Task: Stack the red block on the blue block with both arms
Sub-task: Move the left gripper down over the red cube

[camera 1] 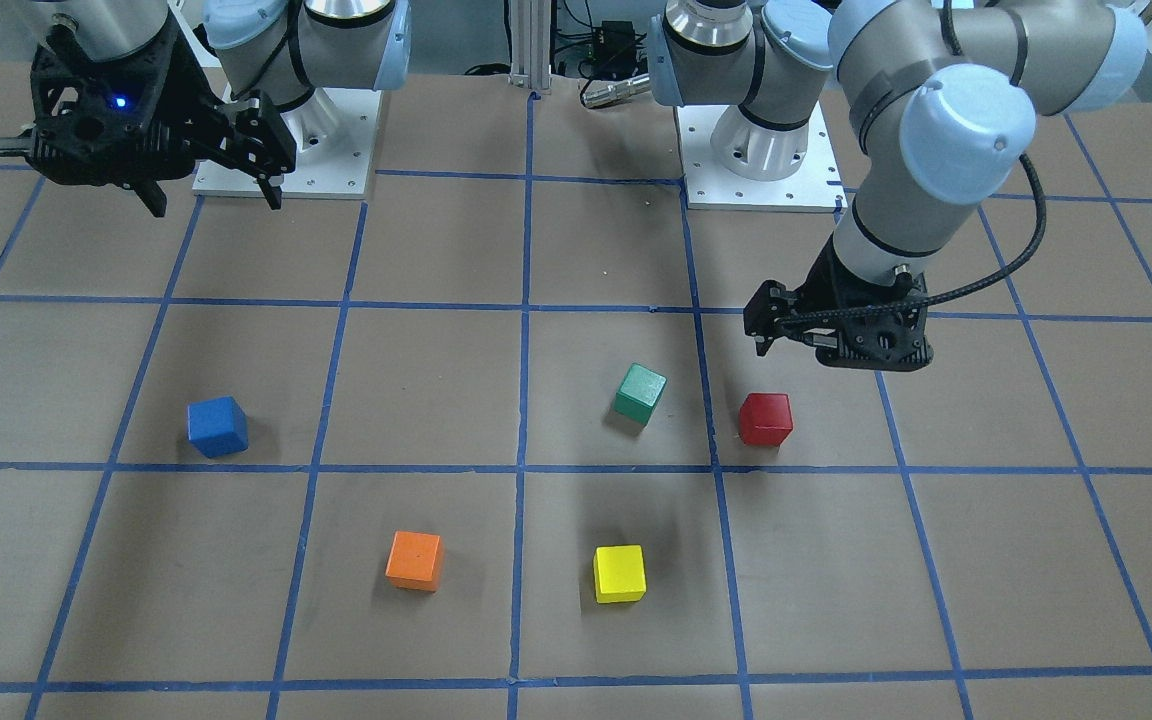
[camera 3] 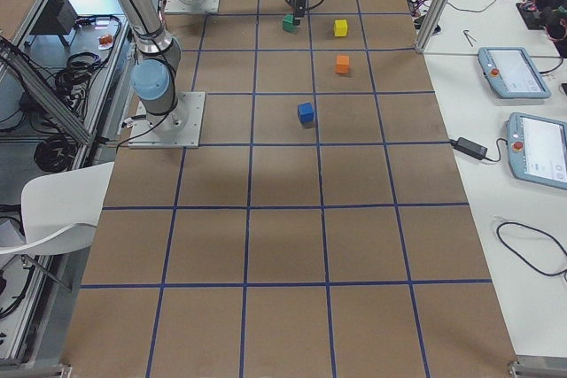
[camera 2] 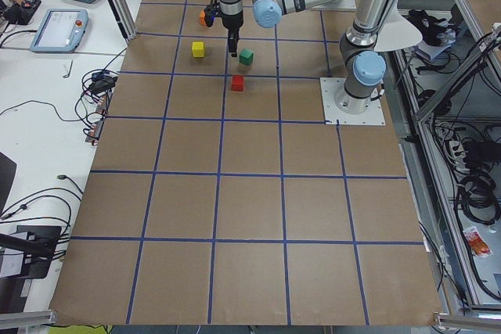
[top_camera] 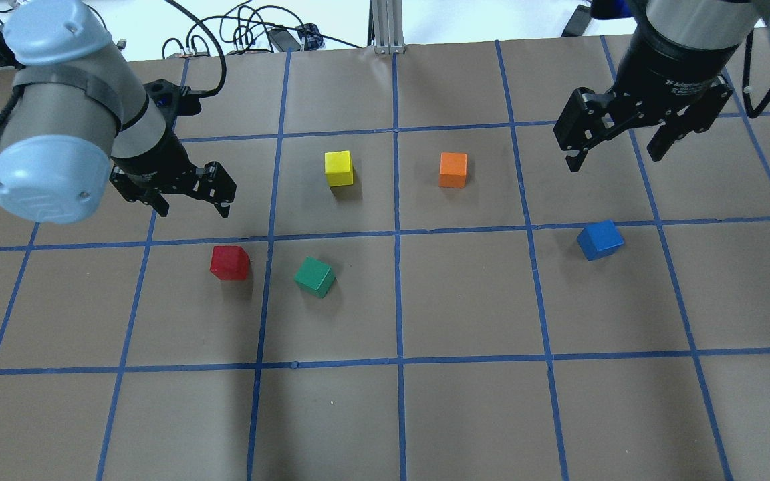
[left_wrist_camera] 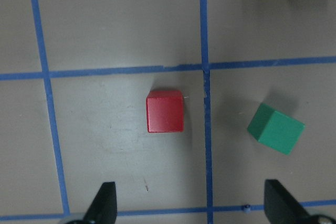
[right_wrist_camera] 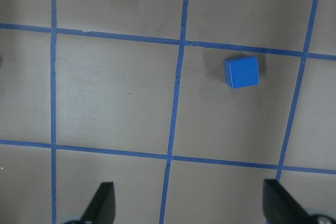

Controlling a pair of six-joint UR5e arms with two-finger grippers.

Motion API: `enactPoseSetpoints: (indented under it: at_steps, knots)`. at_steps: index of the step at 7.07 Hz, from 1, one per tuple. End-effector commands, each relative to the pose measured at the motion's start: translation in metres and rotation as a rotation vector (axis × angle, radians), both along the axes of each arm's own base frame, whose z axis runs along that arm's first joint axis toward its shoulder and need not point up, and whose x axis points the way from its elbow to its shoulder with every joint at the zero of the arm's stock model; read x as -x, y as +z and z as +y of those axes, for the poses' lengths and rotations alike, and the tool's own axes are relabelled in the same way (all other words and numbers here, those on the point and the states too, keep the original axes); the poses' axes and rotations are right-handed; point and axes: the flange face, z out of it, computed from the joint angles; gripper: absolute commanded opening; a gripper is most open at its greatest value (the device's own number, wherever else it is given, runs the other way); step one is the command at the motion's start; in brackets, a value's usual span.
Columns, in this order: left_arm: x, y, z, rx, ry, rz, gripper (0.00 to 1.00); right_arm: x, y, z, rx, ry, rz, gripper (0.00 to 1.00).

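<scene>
As its jaws gape, left gripper (top_camera: 194, 212) hovers near red block (top_camera: 230, 262).

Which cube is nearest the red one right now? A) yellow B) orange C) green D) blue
C: in the overhead view the small matte green cube lies just across one blue tape line from the small matte red cube, closer than any other cube.

Bright, even overhead light, soft short shadows beside the cubes; all views sharp, no glare.
</scene>
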Motion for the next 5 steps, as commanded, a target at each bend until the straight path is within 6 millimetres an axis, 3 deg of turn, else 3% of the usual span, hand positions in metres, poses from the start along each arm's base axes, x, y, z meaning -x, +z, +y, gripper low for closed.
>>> enactPoseSetpoints:
  at_steps: [1,3,5]
  knots:
    - [-0.001,-0.066,-0.002,-0.022,-0.007,0.001,1.00,0.001,-0.002,0.000,-0.003,0.002,0.001,1.00]
    - [-0.001,-0.116,0.002,-0.029,-0.010,-0.002,1.00,0.001,-0.003,0.000,-0.006,-0.003,0.000,1.00]
    - [-0.002,-0.138,-0.004,-0.028,-0.010,-0.002,1.00,0.001,-0.004,0.000,-0.008,-0.001,0.000,1.00]
